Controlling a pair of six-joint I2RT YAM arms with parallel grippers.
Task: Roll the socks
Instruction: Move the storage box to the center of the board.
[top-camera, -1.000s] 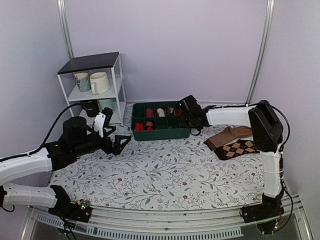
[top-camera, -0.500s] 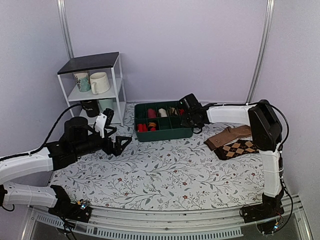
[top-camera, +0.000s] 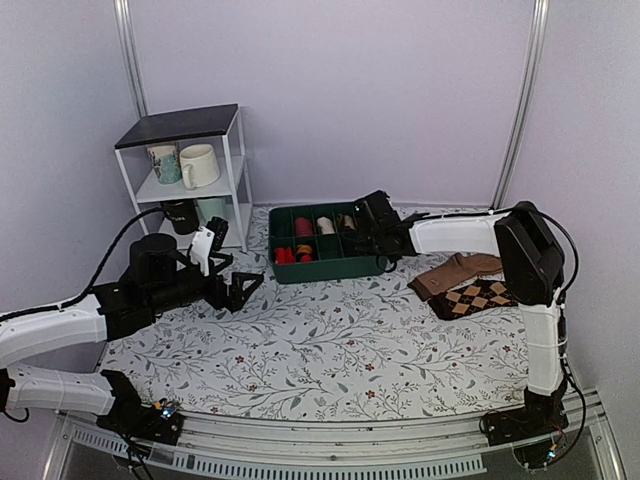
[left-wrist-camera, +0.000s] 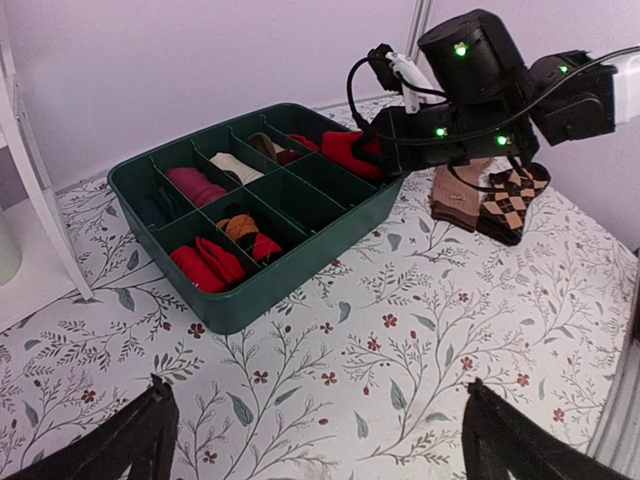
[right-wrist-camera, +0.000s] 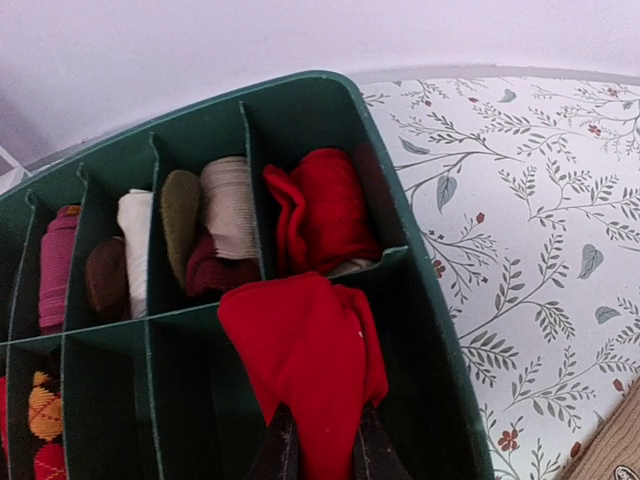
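Note:
My right gripper (right-wrist-camera: 318, 440) is shut on the rolled bright red socks (right-wrist-camera: 305, 345). It holds them over the near right compartment of the green divided box (right-wrist-camera: 425, 270). In the top view the right gripper (top-camera: 368, 230) is at the box's right end (top-camera: 325, 264). The left wrist view shows the red roll (left-wrist-camera: 350, 152) at the gripper's tip above the box (left-wrist-camera: 290, 278). Another red roll (right-wrist-camera: 325, 210) lies in the compartment behind. My left gripper (top-camera: 240, 288) is open and empty, hovering over the table left of the box (left-wrist-camera: 315, 440).
Other compartments hold rolled socks in cream, maroon, pink and argyle. A tan sock (top-camera: 455, 272) and a dark argyle sock (top-camera: 475, 298) lie on the table at the right. A white shelf (top-camera: 190, 175) with mugs stands at the back left.
My right gripper has shifted slightly left over the box with the red roll. The box has turned and slid a little. My left arm has barely moved.

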